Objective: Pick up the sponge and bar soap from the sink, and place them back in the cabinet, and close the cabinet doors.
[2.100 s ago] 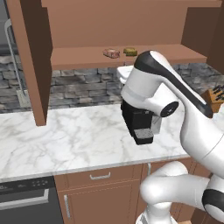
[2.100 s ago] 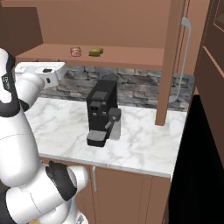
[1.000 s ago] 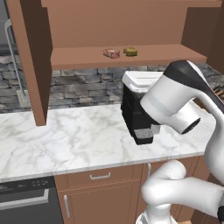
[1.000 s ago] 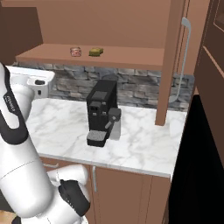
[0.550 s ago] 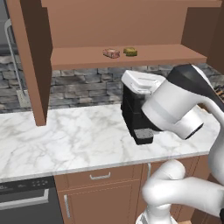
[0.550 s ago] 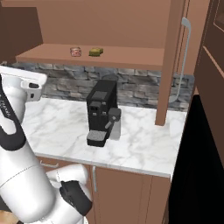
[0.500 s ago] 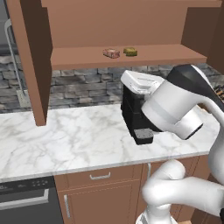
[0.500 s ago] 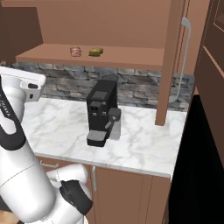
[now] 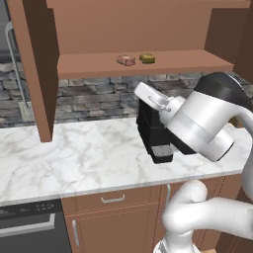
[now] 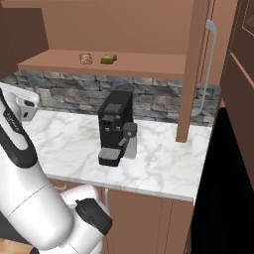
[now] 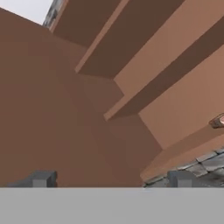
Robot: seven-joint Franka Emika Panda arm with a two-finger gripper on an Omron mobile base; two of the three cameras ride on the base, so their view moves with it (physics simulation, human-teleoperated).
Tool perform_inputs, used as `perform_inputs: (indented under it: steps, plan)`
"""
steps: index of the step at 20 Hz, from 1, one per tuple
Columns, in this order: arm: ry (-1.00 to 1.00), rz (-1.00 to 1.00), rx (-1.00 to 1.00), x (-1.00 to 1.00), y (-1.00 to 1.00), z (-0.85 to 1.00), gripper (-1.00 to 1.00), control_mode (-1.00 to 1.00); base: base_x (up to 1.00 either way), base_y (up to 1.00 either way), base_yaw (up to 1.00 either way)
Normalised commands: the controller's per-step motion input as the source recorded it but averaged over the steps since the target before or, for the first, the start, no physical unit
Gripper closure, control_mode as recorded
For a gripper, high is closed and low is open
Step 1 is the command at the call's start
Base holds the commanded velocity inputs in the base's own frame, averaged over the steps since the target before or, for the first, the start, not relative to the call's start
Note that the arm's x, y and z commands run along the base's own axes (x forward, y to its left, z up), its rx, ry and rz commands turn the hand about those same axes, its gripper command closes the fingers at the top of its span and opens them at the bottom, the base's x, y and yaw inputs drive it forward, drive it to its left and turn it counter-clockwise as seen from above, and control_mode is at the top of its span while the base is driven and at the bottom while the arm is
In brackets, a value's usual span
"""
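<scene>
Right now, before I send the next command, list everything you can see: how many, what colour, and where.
bar soap: one, pinkish-orange, on the cabinet's bottom board, left of the sponge.
sponge: one, yellow-olive, same board, beside the soap.
cabinet: one, brown wood, above the counter.
cabinet doors: two, brown, both swung open, silver bar handles.
coffee machine: one, black, on the counter under the cabinet.
counter: one, white marble, over brown base cabinets.
backsplash: grey stone, behind the counter.
end effector: one, dark tips, open, empty, facing the left door's inner side.
</scene>
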Motion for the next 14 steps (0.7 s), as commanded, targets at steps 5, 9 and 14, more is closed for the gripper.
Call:
perform_inputs:
  steps: [5,9,14]
  plan:
    - [0.10,0.09,0.06,-0.70,0.19,0.01,-1.00,-1.00,0.00,0.00,0.00]
    - [0.07,0.07,0.06,-0.67,0.22,0.07,-1.00,-1.00,0.00,0.00,0.00]
    - [0.05,0.06,0.02,-0.70,0.33,0.03,-1.00,-1.00,0.00,0.00,0.00]
